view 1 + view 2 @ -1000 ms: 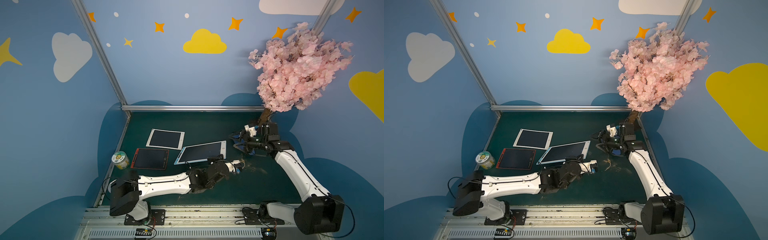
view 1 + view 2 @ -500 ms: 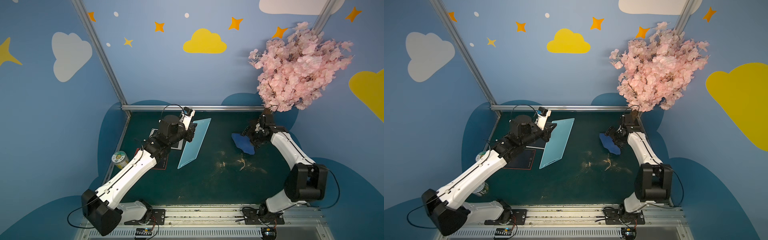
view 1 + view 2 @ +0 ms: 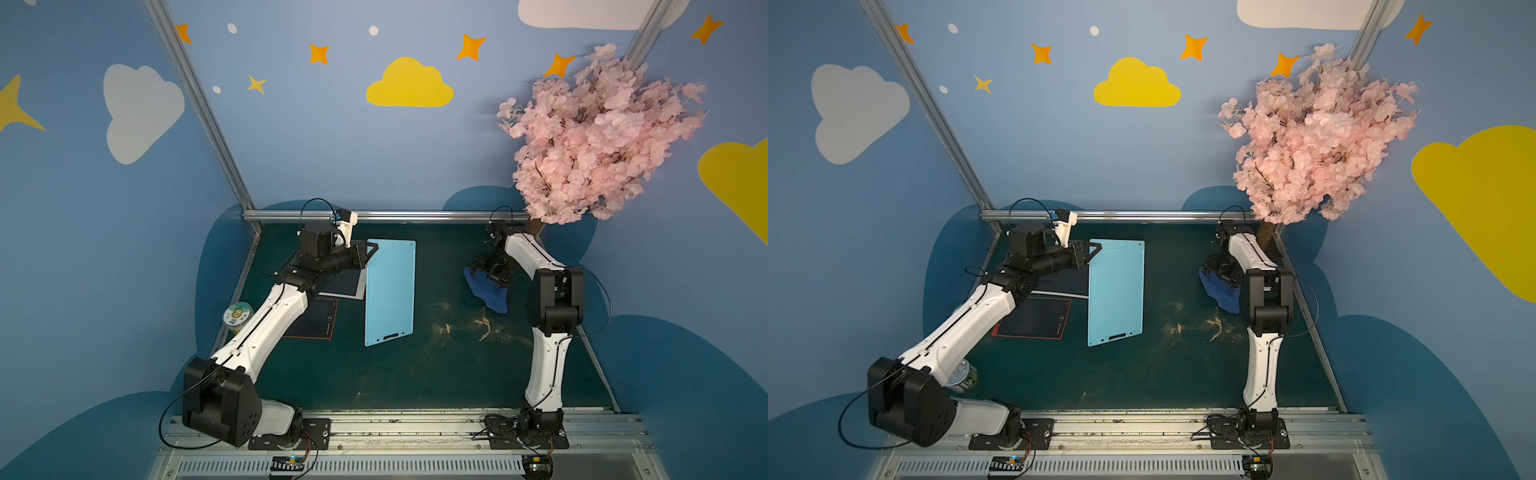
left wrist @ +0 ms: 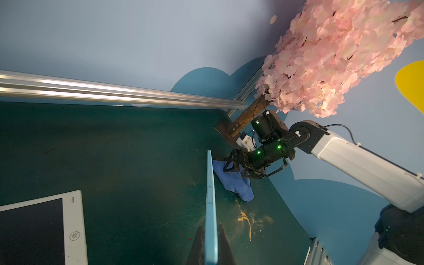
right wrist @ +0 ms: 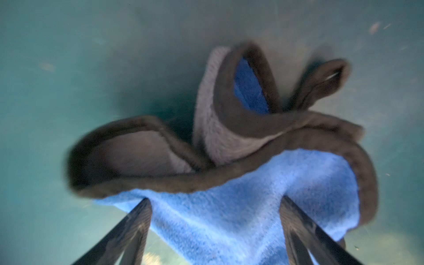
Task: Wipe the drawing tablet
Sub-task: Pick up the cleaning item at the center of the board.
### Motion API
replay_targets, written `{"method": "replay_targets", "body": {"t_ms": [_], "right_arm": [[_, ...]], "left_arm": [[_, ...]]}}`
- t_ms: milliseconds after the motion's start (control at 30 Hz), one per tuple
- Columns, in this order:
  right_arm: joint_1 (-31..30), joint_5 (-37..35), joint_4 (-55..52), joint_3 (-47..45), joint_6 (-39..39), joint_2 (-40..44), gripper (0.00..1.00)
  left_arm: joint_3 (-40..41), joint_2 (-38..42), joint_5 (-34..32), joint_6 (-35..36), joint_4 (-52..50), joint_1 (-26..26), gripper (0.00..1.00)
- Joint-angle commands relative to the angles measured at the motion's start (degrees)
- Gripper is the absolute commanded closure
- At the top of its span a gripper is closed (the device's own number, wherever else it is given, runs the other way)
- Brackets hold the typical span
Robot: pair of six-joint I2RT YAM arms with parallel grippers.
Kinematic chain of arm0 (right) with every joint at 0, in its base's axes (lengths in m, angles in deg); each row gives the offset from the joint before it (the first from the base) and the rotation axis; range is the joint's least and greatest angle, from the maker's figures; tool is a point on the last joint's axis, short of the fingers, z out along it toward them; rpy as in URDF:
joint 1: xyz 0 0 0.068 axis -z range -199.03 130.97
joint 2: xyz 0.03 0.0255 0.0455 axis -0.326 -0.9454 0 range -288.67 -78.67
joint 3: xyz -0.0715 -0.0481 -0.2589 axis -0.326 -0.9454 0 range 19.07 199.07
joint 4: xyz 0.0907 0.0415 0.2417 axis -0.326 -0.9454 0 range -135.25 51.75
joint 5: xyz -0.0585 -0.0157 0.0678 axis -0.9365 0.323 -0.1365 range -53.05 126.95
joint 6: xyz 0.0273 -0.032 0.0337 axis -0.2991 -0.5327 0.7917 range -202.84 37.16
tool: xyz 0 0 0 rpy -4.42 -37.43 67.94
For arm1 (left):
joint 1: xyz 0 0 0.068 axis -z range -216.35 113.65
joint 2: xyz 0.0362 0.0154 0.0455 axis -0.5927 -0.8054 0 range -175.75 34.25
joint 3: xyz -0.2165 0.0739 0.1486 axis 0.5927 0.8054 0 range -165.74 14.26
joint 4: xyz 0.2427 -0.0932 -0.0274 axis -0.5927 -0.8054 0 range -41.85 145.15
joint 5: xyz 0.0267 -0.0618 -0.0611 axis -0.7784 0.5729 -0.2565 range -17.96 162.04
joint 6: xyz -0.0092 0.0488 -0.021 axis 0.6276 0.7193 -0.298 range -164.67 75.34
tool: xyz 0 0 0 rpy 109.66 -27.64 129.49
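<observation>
While pinched in left claw (image 3: 368, 252), drawing tablet (image 3: 390, 293) lengthwise front-to-back; right claw (image 5: 215, 200) wide

White arms (image 3: 270, 324), black joints (image 3: 216, 399)

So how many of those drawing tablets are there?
3: a light blue tablet in the left gripper, a white-framed tablet flat under that arm, a red-framed tablet beside it. Both are partly covered.

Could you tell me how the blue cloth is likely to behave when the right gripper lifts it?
Probably floppy: the cloth lies crumpled in soft folds, so it should drape and hang rather than hold shape. Likely light, being thin towelling. The open right gripper straddles only part of it, so it may lift bunched, not flat.
</observation>
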Motion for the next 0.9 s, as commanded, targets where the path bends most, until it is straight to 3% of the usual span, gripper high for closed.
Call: {"method": "replay_targets", "body": {"t_ms": [0, 100, 200, 333, 367, 467, 700, 800, 867], "right_arm": [[-0.33, -0.57, -4.28, 0.99, -0.59, -1.92, 0.13], [-0.52, 0.14, -4.20, 0.62, -0.45, -2.65, 0.14], [-0.61, 2.03, -3.59, 0.55, -0.93, -3.22, 0.24], [-0.29, 6.30, -2.59, 0.61, -1.54, -3.77, 0.62], [-0.10, 7.16, -2.41, 0.85, -1.60, -3.67, 0.66], [0.78, 12.13, -1.55, 1.60, -1.83, -2.09, 1.00], [-0.90, 13.78, -0.58, 1.45, -2.02, 11.30, 1.00], [-4.52, 8.71, -2.00, 2.57, -5.80, 17.58, 1.00], [-7.93, 0.91, -5.75, 4.39, -8.25, 19.73, 1.00]], "left_arm": [[-1.32, -1.91, 4.21, -3.30, 2.92, -1.38, 0.98], [-1.34, -2.72, 5.41, -3.83, 3.19, -1.83, 0.98], [-1.22, -3.19, 6.62, -4.68, 3.89, -2.17, 0.98], [-0.80, -3.50, 7.76, -5.72, 4.84, -2.66, 0.98], [-0.71, -3.62, 8.16, -6.02, 5.07, -2.63, 0.98], [-1.00, -4.97, 9.98, -7.49, 5.96, -2.89, 0.98], [-2.81, -10.04, 16.01, -12.35, 7.84, -3.75, 0.97], [-2.90, -12.52, 19.11, -15.90, 10.52, -4.33, 0.98], [-3.18, -13.81, 19.99, -17.35, 10.92, -4.56, 0.97]]}}
